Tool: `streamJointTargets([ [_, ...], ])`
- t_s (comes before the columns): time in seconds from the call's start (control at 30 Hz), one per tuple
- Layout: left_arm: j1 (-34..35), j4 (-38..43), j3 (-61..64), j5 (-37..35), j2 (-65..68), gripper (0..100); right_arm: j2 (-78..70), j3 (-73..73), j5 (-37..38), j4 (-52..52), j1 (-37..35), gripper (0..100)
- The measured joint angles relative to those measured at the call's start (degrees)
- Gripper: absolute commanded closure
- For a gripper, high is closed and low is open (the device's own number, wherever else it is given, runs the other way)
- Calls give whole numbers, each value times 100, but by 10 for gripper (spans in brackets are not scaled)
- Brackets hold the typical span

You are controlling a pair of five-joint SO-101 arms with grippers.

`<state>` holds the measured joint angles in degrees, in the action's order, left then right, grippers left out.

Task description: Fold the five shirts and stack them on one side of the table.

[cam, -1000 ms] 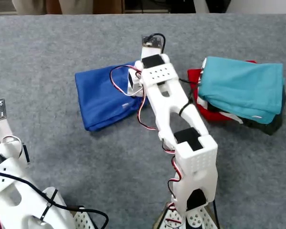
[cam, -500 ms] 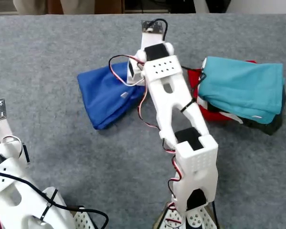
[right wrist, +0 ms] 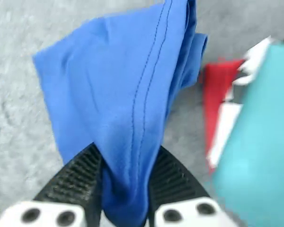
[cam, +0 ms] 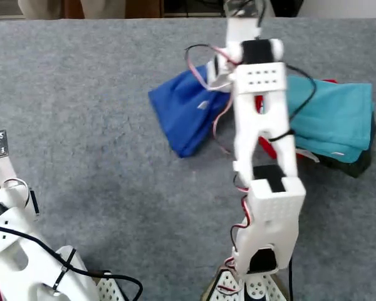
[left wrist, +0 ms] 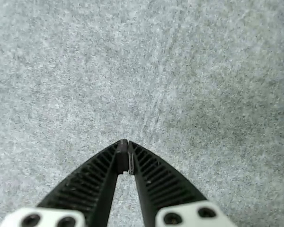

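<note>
Shirts counted: five. One blue shirt (cam: 185, 116) sits bunched near the middle of the table's (cam: 81, 75) far edge, pinched in the right gripper (right wrist: 128, 156). Four are stacked at the far right corner: teal shirt (cam: 329, 119) on top, dark and white shirts beneath, red shirt (right wrist: 217, 90) lowest. The right arm (cam: 263, 125) covers the stack's left end. The left gripper (left wrist: 123, 158) is clenched on nothing above the grey covering.

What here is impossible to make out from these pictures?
- High view: the arm hides where the right gripper pinches the blue shirt.
- High view: the teal shirt covers the stack; shirts beneath cannot be seen whole.
- Right wrist view: the red shirt is blurred and half covered.
</note>
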<state>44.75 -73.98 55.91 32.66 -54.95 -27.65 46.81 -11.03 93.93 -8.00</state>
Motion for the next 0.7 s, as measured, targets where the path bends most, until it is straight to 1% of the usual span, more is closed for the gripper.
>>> streamJointTargets([
  [0.2,0,0,0,0,0,981,0,800,782,325,721,997],
  [0.37,0,0,0,0,0,981,0,1090,1284,571,1574,997],
  [0.6,-448,0,0,0,0,981,0,1231,1829,738,2681,997],
  [0.7,-536,0,0,0,0,981,0,1231,2013,738,3112,997],
])
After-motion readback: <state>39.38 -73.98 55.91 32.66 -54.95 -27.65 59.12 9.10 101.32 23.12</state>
